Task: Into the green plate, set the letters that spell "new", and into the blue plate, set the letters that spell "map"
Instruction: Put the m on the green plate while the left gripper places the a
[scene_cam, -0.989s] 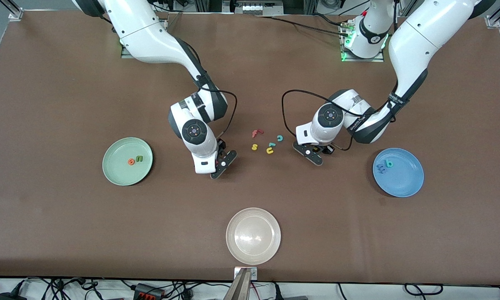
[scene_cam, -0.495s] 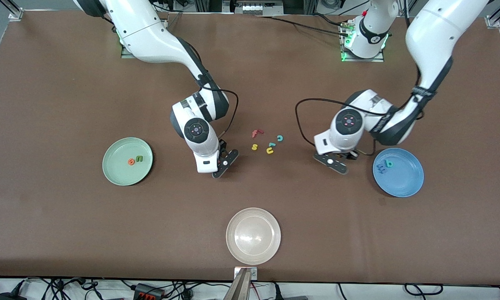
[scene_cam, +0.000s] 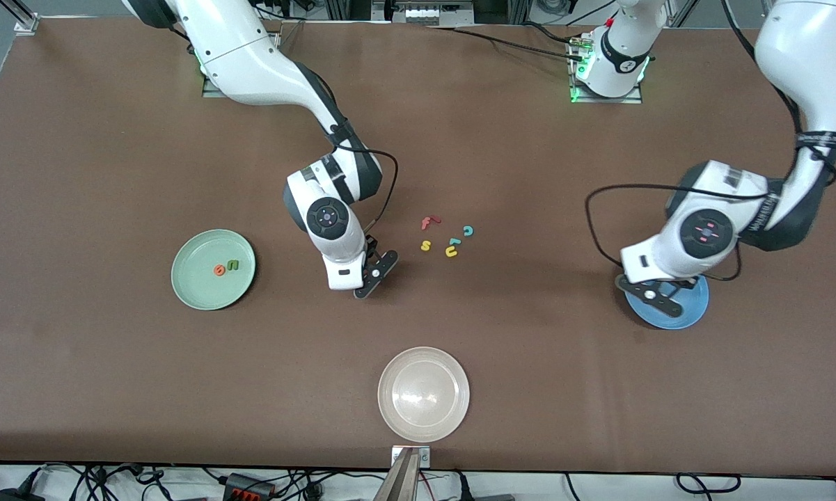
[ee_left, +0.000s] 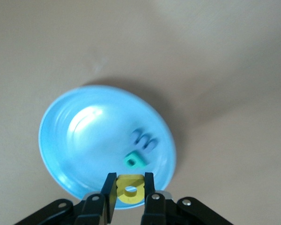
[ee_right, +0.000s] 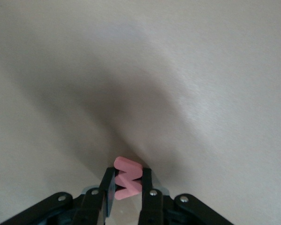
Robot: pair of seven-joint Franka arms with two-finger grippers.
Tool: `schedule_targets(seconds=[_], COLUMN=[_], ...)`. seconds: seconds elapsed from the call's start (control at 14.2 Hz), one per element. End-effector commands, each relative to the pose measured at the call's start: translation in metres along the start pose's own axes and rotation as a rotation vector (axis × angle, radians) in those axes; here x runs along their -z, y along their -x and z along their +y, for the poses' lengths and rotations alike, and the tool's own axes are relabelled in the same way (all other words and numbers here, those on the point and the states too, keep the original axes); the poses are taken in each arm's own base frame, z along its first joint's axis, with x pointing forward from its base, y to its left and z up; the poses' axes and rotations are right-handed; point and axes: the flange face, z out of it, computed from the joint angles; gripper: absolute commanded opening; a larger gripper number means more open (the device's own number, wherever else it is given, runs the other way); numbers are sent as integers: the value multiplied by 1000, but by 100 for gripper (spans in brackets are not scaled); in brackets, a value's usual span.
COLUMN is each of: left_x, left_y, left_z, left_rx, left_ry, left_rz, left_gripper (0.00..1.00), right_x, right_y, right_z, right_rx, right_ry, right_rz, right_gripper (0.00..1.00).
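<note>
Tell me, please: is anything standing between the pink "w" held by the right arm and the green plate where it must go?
Nothing visible does. The right end effector is shut on the pink "w" over bare table, and the stretch toward the green plate is bare. In that plate lie only the orange "e" and green "n".

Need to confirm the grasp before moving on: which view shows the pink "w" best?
The right wrist view: the pink "w" sits clamped in the right gripper. In the front view the right gripper hides it, low over bare table. The left wrist view does not show it.
</note>
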Motion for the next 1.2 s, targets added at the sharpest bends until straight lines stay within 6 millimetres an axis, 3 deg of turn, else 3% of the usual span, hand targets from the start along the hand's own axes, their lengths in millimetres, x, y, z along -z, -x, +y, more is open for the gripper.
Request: schedule_targets(seconds=[0.0,0.14,0.49,0.57,0.71,0.92,1.06,1.13], left_x=[-49,-65,-61,-59,-52,-23,1,23], left_y=[5,7,9,8,9,7,10,9], left_z=[-31,-42,-50,-50,-57,-67,-74,-73], left_rx=[3,-12,-9,-11,-19,-40,-29,-29], left_ry=[79,104,89,83,53,13,-9,-13], left_rz=[50,79,92,93,97,124,98,83], left_gripper=[5,8,20,30,100,100,100,100], right_x=[9,28,80,82,71,54,45,38], right_y=[27,56,127,141,172,206,216,217], right_z=[53,98,177,187,198,216,221,222], right_rx=[-63,-141,-311,-325,-368,-423,-441,-447], right_ry=[-16,-7,3,-1,-28,-55,-64,-64], right_rz=[-73,-147,-295,-318,-352,-372,-376,-376], right_gripper=[6,6,6,6,6,7,10,14])
